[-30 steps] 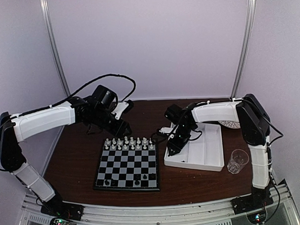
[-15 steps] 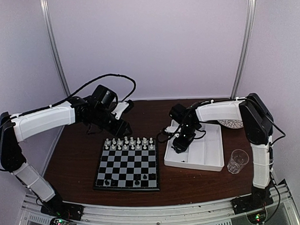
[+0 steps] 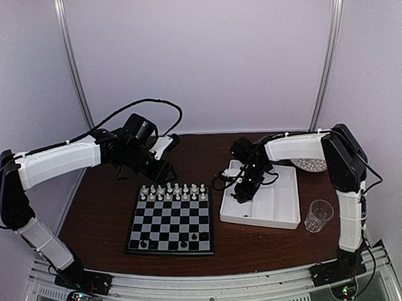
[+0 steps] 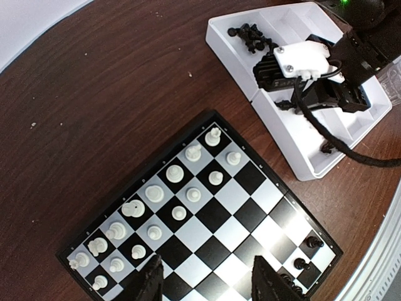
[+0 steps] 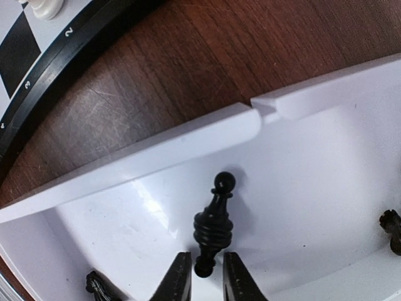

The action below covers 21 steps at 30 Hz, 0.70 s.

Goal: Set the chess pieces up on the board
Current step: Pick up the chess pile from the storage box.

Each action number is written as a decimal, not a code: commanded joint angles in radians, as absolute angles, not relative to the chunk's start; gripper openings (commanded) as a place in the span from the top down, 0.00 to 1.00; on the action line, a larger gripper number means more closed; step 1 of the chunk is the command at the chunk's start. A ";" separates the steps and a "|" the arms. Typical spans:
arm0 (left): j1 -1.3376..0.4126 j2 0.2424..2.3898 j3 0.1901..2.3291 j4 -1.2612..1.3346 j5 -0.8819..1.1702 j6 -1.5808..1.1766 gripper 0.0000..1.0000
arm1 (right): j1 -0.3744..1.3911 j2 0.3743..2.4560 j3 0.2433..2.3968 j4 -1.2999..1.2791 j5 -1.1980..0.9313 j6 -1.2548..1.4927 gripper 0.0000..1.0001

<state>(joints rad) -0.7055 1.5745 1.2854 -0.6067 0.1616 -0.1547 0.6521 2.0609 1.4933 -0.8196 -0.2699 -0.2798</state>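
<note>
The board (image 3: 169, 221) lies mid-table with white chess pieces (image 3: 173, 191) filling its two far rows and a few black pieces (image 3: 184, 243) on its near row. My right gripper (image 3: 242, 192) reaches into the white tray (image 3: 282, 200). In the right wrist view its fingers (image 5: 182, 276) stand narrowly apart on either side of the thin end of a lying black piece (image 5: 213, 226), with slivers of tray showing between. My left gripper (image 4: 207, 263) hovers open over the board (image 4: 238, 207), holding nothing.
More black pieces (image 4: 250, 34) are heaped in the tray's far corner, and others (image 5: 100, 285) lie near the right fingers. A clear glass cup (image 3: 318, 215) stands right of the tray. A white perforated object (image 3: 307, 165) sits behind it.
My right gripper has shifted slightly farther back and right inside the tray and its fingers have narrowed around the black piece. The left arm has not moved.
</note>
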 commanded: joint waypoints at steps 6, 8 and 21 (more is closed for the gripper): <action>-0.696 1.567 1.313 -0.604 0.178 -0.144 0.52 | 0.649 2.102 1.495 -0.796 -0.232 -0.270 0.92; -0.696 1.567 1.313 -0.604 0.177 -0.145 0.52 | 0.645 2.106 1.503 -0.799 -0.226 -0.265 0.94; -0.712 1.584 1.255 -0.325 0.504 -0.413 0.53 | 0.634 1.734 1.320 -0.770 -0.396 -0.334 0.96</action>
<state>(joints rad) -0.7036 1.5719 1.2629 -0.5194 0.2890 -0.2413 0.6376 1.8870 1.3590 -0.7963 -0.2977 -0.2981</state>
